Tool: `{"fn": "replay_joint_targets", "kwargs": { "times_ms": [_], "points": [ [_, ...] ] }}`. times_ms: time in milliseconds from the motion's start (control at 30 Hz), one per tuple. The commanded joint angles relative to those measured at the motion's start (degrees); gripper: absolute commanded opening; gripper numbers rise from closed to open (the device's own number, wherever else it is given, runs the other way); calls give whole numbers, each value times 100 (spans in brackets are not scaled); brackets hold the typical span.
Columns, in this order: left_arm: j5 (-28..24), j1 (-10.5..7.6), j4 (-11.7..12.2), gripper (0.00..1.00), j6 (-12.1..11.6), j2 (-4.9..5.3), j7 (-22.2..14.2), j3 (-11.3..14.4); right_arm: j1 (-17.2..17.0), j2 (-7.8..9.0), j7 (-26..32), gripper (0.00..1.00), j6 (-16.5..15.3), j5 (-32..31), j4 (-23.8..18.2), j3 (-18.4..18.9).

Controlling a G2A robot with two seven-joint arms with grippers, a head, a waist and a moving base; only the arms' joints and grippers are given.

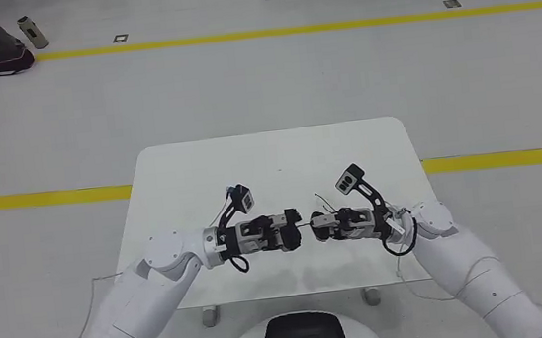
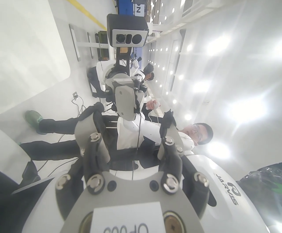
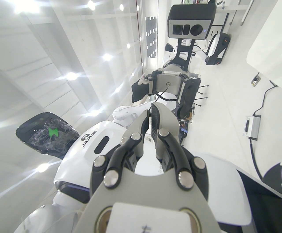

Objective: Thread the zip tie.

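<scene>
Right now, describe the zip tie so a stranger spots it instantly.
Over the near half of the white table, the right gripper faces the left gripper. The zip tie is the thin black strand between them, pinched in the right one, the slimmest thing there.

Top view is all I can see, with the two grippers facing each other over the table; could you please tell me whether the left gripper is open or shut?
Observer: The left gripper is wide open; its own wrist view shows the jaws standing well apart.
Operator: Thank you. Is the right one gripping the tie?
Observer: Yes, the right gripper is shut on the zip tie, which sticks out past its tip.
Operator: Where does the free end point?
Observer: Toward the left gripper's palm, in between its open jaws. I cannot tell whether it touches.
</scene>
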Motion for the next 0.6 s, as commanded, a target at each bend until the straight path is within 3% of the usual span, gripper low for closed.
{"fn": "replay_joint_targets", "kwargs": {
  "times_ms": [0,567],
  "points": [
    [-1,-4,2,50,-3,-1,1,15,8,-10,-9,0,-4,-5,10,-12],
    [-20,-26,17,45,-3,12,-3,41,39,-64,-122,0,60,-133,67,-37]
  ]
}}
